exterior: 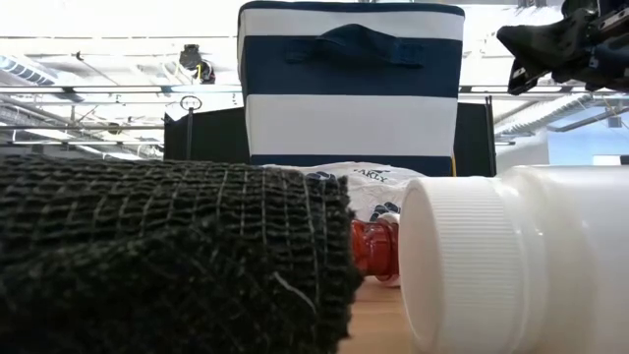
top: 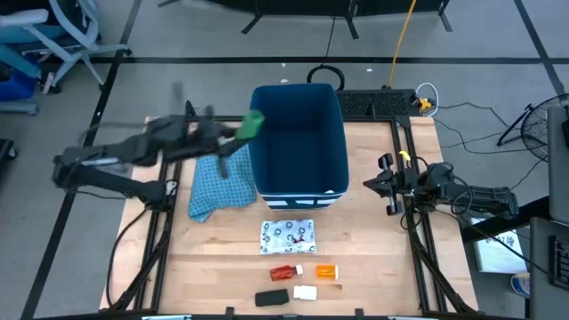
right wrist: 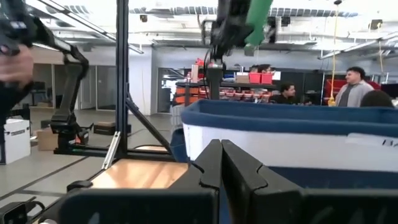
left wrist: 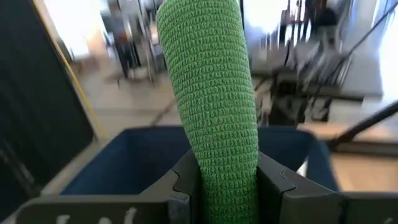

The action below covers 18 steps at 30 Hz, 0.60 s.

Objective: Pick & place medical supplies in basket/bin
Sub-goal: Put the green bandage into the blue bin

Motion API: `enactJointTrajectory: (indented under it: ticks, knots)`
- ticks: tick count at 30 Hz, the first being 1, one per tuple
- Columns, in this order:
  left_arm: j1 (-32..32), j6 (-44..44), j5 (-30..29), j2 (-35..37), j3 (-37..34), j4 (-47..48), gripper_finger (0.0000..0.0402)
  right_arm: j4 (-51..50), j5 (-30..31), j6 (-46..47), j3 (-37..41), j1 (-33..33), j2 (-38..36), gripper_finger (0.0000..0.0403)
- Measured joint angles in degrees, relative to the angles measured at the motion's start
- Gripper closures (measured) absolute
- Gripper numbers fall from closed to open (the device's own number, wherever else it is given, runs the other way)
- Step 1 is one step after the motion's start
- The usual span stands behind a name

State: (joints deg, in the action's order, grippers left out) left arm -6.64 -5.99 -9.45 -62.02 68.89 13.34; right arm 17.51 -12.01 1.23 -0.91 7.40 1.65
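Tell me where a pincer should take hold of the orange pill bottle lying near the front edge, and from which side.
Grip the orange pill bottle across the middle of its body, coming straight down from above. It lies on its side on the table, so its round barrel is the narrow span. The small white bottle and red piece lie close by, so keeping the jaws on the barrel's front and back sides probably avoids them.

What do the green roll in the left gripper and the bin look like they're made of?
The green roll, clamped in the left gripper over the bin's rim, looks like crinkly woven elastic wrap: a fine ribbed mesh texture, matte. The bin seems to be soft fabric, not hard plastic: navy and white stripes, a sewn-looking handle and slightly slack walls. That is only a guess from its look.
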Motion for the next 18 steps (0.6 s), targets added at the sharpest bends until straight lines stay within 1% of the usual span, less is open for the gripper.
enactJointTrajectory:
  ticks: [7,11,14,16,18]
  knots:
    - [-7.4,-4.0,7.8,-24.9,32.4,22.7,0.0309,-0.7,0.0,0.6,0.0,0.0,0.0,0.0403]
    - [-10.6,-4.8,9.7,-37.0,46.2,33.4,0.0309,-0.8,0.0,-0.3,0.0,0.0,0.0,0.0403]
    - [-12.7,-5.1,9.7,-43.9,52.2,39.0,0.0309,-0.7,0.0,-0.5,0.0,0.0,0.0,0.0403]
    - [-13.8,-5.1,10.8,-47.7,53.5,40.9,0.0309,-0.7,0.0,-0.6,0.0,0.0,0.0,0.0403]
    - [-14.4,-4.9,13.7,-50.9,53.5,42.4,0.0309,-0.7,0.0,-0.7,0.0,0.0,0.0,0.0403]
